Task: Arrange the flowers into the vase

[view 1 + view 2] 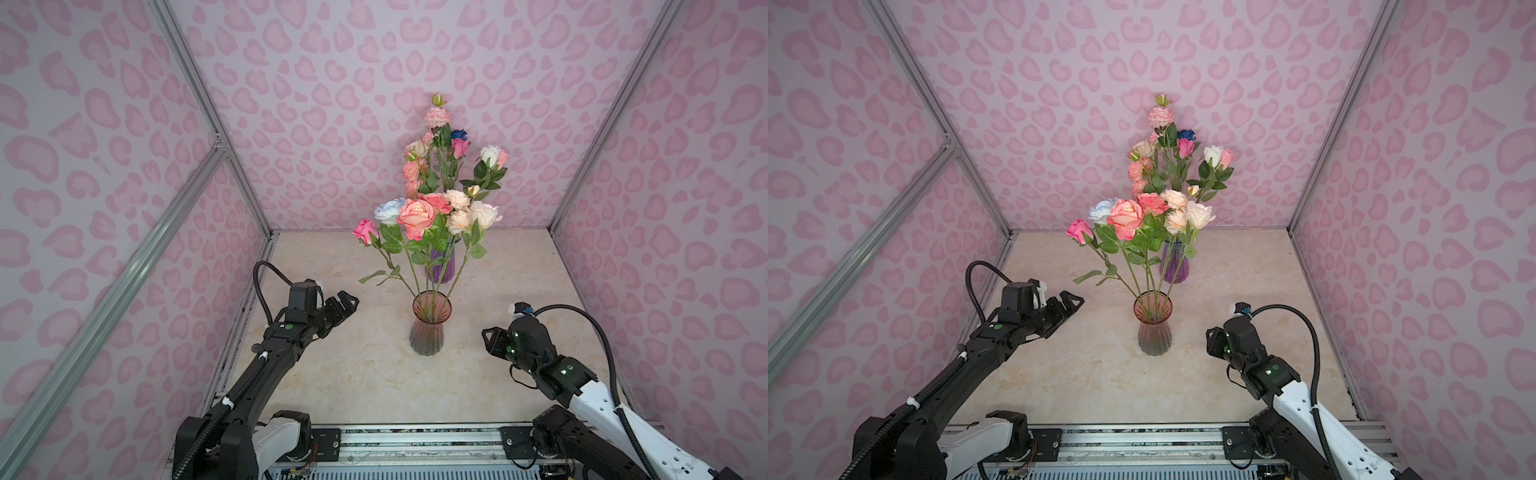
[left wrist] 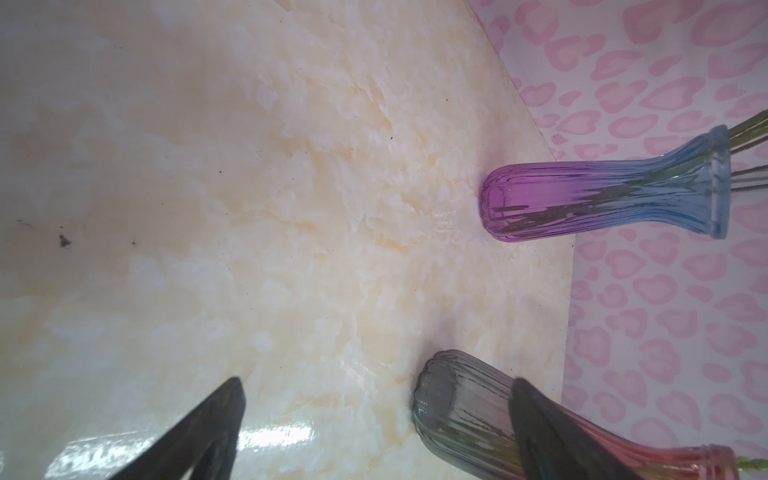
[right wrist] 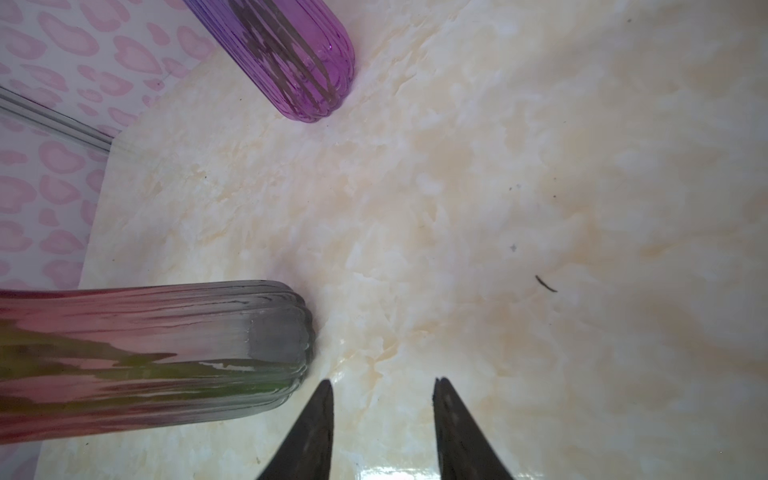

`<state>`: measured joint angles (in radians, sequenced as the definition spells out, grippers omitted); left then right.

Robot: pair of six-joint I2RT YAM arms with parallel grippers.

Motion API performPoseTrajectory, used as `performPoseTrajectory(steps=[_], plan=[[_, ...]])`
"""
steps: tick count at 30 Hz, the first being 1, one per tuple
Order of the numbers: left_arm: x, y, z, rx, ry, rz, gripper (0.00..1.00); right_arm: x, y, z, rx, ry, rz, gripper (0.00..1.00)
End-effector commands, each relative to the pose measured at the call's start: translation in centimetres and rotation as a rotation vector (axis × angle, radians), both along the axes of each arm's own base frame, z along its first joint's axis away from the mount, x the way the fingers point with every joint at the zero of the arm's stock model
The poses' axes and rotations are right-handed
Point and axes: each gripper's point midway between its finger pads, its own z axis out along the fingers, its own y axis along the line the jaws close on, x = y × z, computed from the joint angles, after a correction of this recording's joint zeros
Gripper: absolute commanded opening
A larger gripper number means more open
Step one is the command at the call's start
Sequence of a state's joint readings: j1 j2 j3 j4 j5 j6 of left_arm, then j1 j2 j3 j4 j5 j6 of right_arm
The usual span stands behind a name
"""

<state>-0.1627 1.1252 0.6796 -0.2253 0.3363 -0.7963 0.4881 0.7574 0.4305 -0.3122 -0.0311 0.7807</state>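
The left end effector (image 1: 348, 300) hangs at about 9 o'clock of the near vase (image 1: 430, 328), well apart from it. Its jaws are spread wide with nothing between them. In the left wrist view the same end effector (image 2: 377, 380) is over bare tabletop (image 2: 249, 208), and one finger (image 2: 548, 436) overlaps the vase's grey base in the picture. The right end effector (image 1: 489, 338) sits at about 4 o'clock of that vase, near it but not touching. Its jaws are partly apart and empty in the right wrist view (image 3: 384, 381).

The near vase, red at the rim and fading to grey at the foot, stands upright near the middle of the tabletop and holds the front flowers (image 1: 415, 216). Their long axes run close to vertical, cut ends down in the glass and heads up. Above the rim the stems fan out. The magenta rose (image 1: 365, 230) leans farthest, toward 10 o'clock, and the cream heads (image 1: 482, 214) tilt toward 1 o'clock.

At 12 o'clock of the near vase stands the purple vase (image 1: 441, 268), also upright. It carries the taller rear flowers (image 1: 438, 118), whose stems point up. A blue head (image 1: 459, 134) shows near the top, and a white-and-pink pair (image 1: 492, 157) leans toward 1 o'clock.
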Motion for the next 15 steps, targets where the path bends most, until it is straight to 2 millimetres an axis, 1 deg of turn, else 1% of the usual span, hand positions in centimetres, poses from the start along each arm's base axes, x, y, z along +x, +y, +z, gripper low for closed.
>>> performPoseTrajectory(steps=[1,4,8,12,15], plan=[[1.1,-0.6,1.0,-0.019,-0.063,-0.007,1.00,0.0,2.0,-0.7,0.114,0.019,0.040,0.44],[0.8,-0.7,0.5,-0.016,-0.051,-0.009,1.00,-0.6,2.5,-2.7,0.113,0.073,0.059,0.46],[-0.1,-0.8,-0.3,-0.019,-0.034,-0.009,1.00,-0.7,3.3,-3.4,0.124,0.094,0.090,0.50],[-1.3,-0.6,-1.1,-0.005,0.001,-0.019,1.00,-0.6,3.7,-4.6,0.110,0.118,0.108,0.50],[-2.4,-0.4,-1.8,0.004,0.017,-0.023,1.00,-0.3,5.1,-5.5,0.133,0.137,0.146,0.50]])
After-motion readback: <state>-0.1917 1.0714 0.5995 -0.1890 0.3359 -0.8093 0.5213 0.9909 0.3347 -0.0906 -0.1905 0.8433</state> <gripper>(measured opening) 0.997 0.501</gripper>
